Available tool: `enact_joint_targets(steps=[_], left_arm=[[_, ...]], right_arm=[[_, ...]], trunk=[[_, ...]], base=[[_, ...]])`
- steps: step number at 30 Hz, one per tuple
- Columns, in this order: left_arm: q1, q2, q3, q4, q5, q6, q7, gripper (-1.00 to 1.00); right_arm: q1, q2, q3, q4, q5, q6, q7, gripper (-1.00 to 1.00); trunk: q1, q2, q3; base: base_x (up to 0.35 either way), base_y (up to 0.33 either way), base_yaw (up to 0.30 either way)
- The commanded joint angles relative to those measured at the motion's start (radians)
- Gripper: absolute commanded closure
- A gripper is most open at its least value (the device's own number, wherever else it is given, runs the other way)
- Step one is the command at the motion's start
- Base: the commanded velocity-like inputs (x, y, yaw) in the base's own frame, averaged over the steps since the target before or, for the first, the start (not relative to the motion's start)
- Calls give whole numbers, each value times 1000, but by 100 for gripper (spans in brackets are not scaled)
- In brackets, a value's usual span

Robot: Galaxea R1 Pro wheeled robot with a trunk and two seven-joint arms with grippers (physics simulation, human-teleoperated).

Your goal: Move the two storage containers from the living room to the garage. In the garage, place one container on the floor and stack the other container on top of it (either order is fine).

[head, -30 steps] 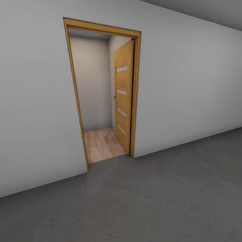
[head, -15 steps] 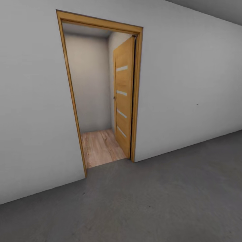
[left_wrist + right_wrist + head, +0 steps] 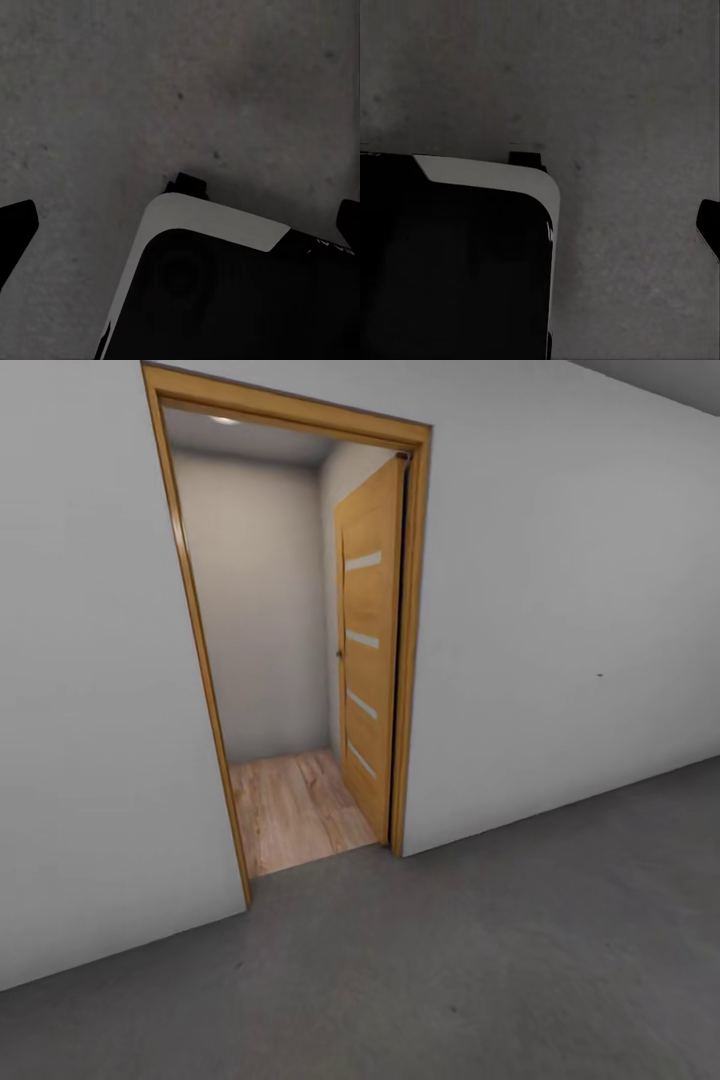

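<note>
A wood-framed doorway point(image 3: 290, 640) fills the upper left above grey floor point(image 3: 480, 960); no containers are visible, gripper states cannot be told; judged best: centre on the opening, clearing the open door point(image 3: 370, 650).

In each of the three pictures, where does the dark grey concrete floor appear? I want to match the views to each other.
Head view: the dark grey concrete floor fills the lower part, from the white wall and the wooden door frame down to the bottom edge.
Left wrist view: the floor covers the upper part, behind the robot's dark base.
Right wrist view: the floor covers the top and one side, beside the same base.
Shared landmark: the mottled grey concrete.
</note>
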Motion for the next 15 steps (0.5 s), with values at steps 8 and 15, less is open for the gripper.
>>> enact_joint_targets(steps=[8,15], left_arm=[[-1,0,-9,0,8,-2,2,-100],[-1,0,-9,1,8,-2,2,-100]], right_arm=[[-1,0,9,3,-9,-6,0,-100],[-1,3,7,3,-11,-6,-7,-100]], trunk=[[1,-1,-1],[1,-1,-1]], base=[[321,0,0],[321,0,0]])
